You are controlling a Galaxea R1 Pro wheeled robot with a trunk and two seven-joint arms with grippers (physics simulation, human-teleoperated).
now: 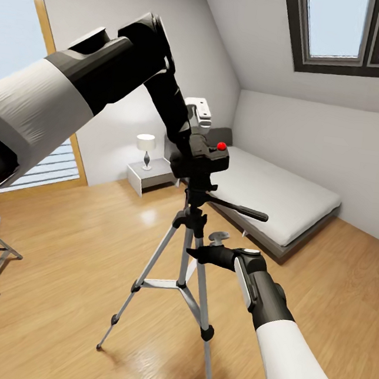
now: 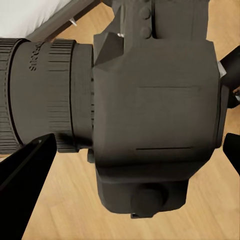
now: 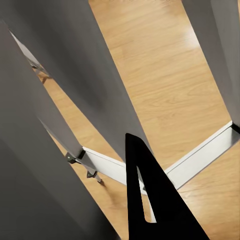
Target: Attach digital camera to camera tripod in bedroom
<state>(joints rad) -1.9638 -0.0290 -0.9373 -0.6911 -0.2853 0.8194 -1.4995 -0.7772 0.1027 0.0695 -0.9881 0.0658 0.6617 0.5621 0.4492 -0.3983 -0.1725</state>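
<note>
You have the small boxy black digital camera with its round red button sitting on top of the black pan head of the tall silver-legged camera tripod, which stands upright on the light wood floor in front of the grey low bed. In your left wrist view the camera lies with its ribbed lens barrel as the long axis, pointing toward the bed side. Your left gripper is at the camera, one dark finger on each side of the body, but you cannot tell if they press it. Your right gripper is at the tripod's centre column just under the long handle; its finger state cannot be told.
</note>
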